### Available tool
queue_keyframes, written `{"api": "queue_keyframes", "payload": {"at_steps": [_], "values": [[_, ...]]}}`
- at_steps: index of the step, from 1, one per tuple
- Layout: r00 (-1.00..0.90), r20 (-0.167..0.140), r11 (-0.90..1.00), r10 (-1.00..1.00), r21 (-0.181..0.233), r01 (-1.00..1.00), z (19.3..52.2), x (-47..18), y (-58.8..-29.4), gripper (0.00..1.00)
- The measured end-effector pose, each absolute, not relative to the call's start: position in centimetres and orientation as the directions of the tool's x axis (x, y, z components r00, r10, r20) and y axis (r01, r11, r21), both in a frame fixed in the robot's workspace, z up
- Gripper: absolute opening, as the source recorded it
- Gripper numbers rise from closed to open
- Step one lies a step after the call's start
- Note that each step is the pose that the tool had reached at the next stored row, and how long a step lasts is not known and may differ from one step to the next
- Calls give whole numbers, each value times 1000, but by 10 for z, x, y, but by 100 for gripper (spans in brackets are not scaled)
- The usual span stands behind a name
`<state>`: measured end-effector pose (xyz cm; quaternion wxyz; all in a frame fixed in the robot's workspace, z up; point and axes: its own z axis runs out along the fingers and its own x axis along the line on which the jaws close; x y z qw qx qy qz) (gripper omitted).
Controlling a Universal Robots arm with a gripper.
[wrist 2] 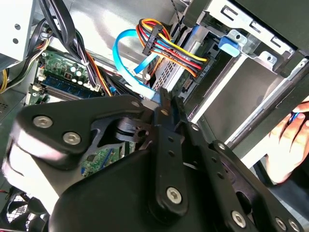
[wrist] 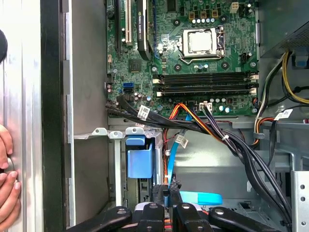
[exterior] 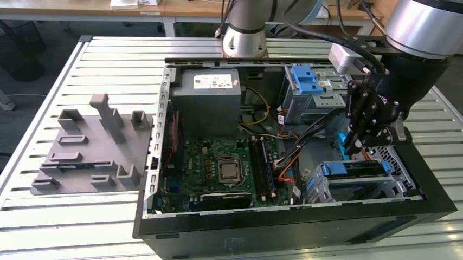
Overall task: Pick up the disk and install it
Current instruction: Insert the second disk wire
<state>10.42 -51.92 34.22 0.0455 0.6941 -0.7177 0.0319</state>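
One hand (exterior: pixel 369 142), fingers closed on a light-blue data cable, hovers above the disk (exterior: pixel 359 169) in its cage.

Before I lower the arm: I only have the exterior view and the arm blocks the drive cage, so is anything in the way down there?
Observer: In the first wrist view, a person's hand rests just outside the case wall.
Operator: And right at the gripper?
Observer: In the second wrist view, the gripper is closed on a light-blue data cable.
Operator: Anything else near?
Observer: A plug of red, yellow and black wires hangs just beyond it.
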Motion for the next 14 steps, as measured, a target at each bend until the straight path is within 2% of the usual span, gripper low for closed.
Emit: {"api": "queue_keyframes", "payload": {"at_steps": [1,2,14], "values": [[-32,110,34,-993,17,-999,342,104,-519,17],[-32,110,34,-993,17,-999,342,104,-519,23],[-32,110,34,-993,17,-999,349,104,-519,23]]}}
